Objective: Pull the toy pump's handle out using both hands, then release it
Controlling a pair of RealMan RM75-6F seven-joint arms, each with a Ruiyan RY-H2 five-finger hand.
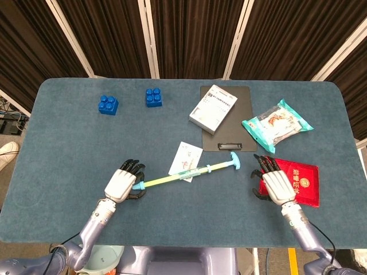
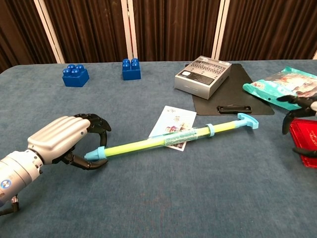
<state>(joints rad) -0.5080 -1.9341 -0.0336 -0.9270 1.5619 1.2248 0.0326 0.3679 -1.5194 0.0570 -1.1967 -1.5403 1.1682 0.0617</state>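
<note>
Head view, left to right across the blue desk (image 1: 57,143). Two blue toy bricks lie at the far left: a larger brick (image 1: 108,105) and a smaller brick (image 1: 153,97), well apart from each other. Near the front edge, the left robot hand (image 1: 122,184) rests with its fingers curled around the blue end cap of the one toy pump (image 1: 186,176); the chest view confirms the cap sits inside the curl of the fingers (image 2: 94,124). The pump lies flat on the desk, slanting from near left to farther right, its yellow-green tube crossing one white card (image 1: 186,158) and its rod ending in a blue T-handle (image 1: 235,160). Beyond the handle lies one black clipboard (image 1: 229,126), carrying one white box (image 1: 213,108) on its far left corner. Right of these lies one teal snack packet (image 1: 277,126). At the near right, the right robot hand (image 1: 274,182) is released, fingers spread, over one red booklet (image 1: 304,182), near the handle but apart from it.
</note>
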